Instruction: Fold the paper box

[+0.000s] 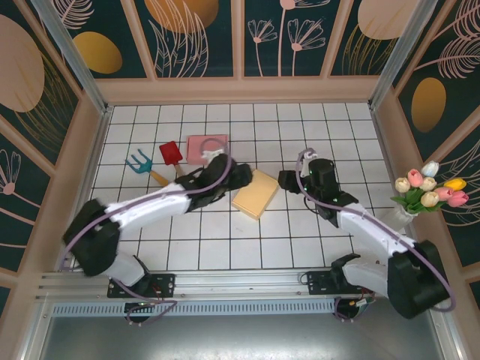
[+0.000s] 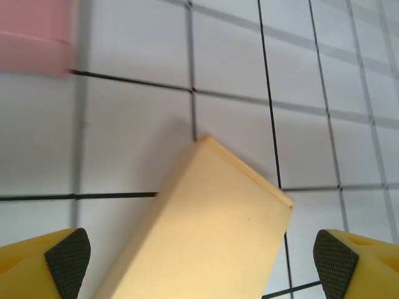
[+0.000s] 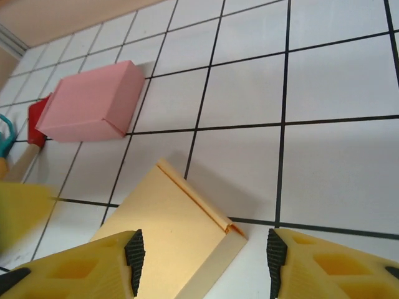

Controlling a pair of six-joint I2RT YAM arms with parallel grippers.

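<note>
Flat pale-yellow paper box (image 1: 255, 193) lies closed at centre frame on the white tiled table (image 1: 300, 127) — left gripper (image 2: 202, 265) spread wide over it, right gripper (image 3: 206, 265) parted, holding nothing.

No text, label, brand, number or sign can be read anywhere — the flat yellow paper box (image 2: 206, 230) under the left gripper (image 2: 201, 260) and the closed pink paper box (image 3: 93, 103) beyond the right gripper (image 3: 204, 258) both show plain faces.

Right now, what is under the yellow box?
The yellow box lies flat on the white tiled table, with grid lines running out from beneath it. Anything directly under it is covered.
</note>
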